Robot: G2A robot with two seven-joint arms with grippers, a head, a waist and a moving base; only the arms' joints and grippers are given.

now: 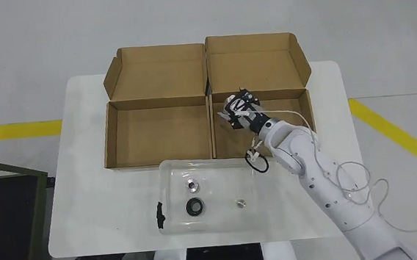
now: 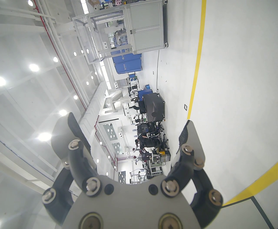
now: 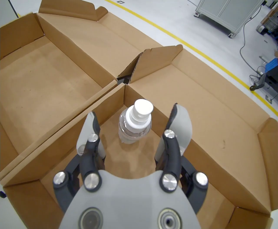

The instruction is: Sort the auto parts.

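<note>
— Where's the bottle point(image 3: 134, 128)?
— Upright inside the right-hand box point(image 3: 217, 112), by its corner; right gripper point(image 3: 134, 113) hangs above it, fingers spread, not touching.
— Left gripper point(image 2: 130, 120)?
— Spread wide too, empty.

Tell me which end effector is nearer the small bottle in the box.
Right. The right end effector hangs open just above the bottle, which stands in the cardboard box. The left end effector, also open, faces the factory floor, well away from the bottle.
</note>
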